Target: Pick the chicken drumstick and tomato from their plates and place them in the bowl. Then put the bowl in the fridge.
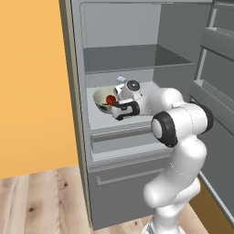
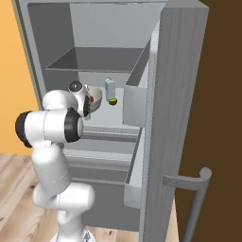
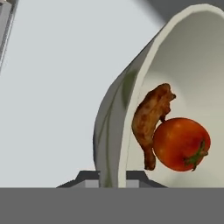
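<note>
Hand view, tool pinching bowl rim

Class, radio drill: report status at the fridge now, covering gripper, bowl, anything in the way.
Gripper shut on bowl rim, over fridge middle shelf. Chicken drumstick and tomato inside, touching. Carton and small green item beside.

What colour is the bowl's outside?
Pale grey-green with faint leafy markings; the bowl shows best in the hand view.

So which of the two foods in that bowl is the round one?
The tomato: a glossy red ball with a green stem. The chicken drumstick touching it is long, lumpy and brown.
</note>
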Robot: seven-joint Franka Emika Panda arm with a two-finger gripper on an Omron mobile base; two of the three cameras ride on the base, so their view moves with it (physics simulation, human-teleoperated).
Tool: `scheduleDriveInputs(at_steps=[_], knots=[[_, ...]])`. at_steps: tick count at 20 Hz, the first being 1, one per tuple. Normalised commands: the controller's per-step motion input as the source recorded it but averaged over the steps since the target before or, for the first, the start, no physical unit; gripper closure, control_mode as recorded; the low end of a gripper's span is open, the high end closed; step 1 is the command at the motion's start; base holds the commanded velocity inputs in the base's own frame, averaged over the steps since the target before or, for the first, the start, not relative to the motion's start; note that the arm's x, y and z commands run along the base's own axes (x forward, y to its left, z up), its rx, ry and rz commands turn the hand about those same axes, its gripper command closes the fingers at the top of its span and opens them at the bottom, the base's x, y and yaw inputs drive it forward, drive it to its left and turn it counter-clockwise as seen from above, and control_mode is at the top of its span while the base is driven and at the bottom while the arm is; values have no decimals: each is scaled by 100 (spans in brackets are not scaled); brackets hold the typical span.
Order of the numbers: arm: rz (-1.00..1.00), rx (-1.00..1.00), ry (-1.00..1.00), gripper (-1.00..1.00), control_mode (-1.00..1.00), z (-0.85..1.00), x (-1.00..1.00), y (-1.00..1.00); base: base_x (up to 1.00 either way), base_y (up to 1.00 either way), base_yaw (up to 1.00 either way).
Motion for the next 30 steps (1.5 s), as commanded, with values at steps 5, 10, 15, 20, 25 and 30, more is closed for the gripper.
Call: scheduleDriveInputs(at_steps=[5,10,15,20,25,30], knots=[[0,0,-2,-100,-100,-11,6,1,0,0,0],[0,3,-8,-100,-100,2,-24,0,0,0,0],[0,8,-16,-100,-100,17,-34,0,0,0,0],[0,3,-12,-100,-100,28,-45,-1,0,0,0],[0,0,-2,-100,-100,42,-50,0,0,0,0],[0,0,1,-100,-100,56,-49,0,0,0,0]])
